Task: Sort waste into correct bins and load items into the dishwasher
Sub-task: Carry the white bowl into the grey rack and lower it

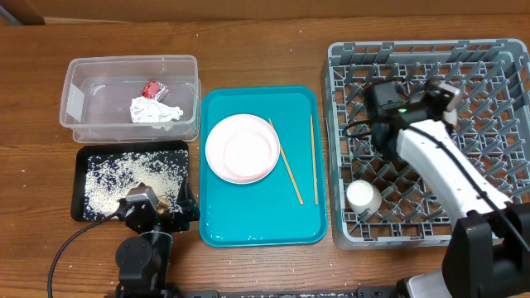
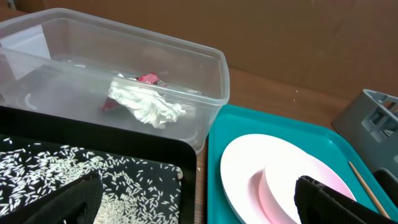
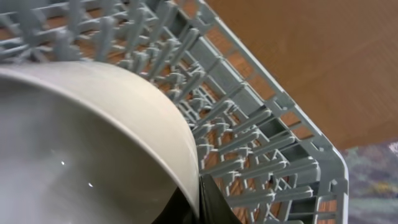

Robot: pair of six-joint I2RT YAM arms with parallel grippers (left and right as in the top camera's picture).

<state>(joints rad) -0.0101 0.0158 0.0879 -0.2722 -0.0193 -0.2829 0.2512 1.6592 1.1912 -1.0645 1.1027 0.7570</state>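
Observation:
My right gripper [image 1: 386, 124] is over the far part of the grey dish rack [image 1: 335, 149], shut on the rim of a pale round bowl [image 3: 93, 143]; one dark finger [image 3: 198, 205] pinches its edge. A white cup [image 1: 363, 197] lies in the rack's near left corner. Stacked white and pink plates [image 1: 242, 147] and two chopsticks [image 1: 286, 164] lie on the teal tray [image 1: 257, 217]. The clear tub [image 1: 132, 60] holds the red wrapper [image 1: 152, 87] and white tissue [image 1: 155, 111]. The black tray [image 1: 132, 146] holds rice [image 1: 124, 178]. My left gripper [image 1: 157, 213] is open and empty by the black tray's near edge.
In the left wrist view, my open fingers [image 2: 199, 205] frame the black tray's rice [image 2: 93, 177] and the plates [image 2: 273, 174], with the tub [image 2: 211, 81] behind and a rack corner [image 2: 373, 115] at right. Bare wooden table surrounds everything.

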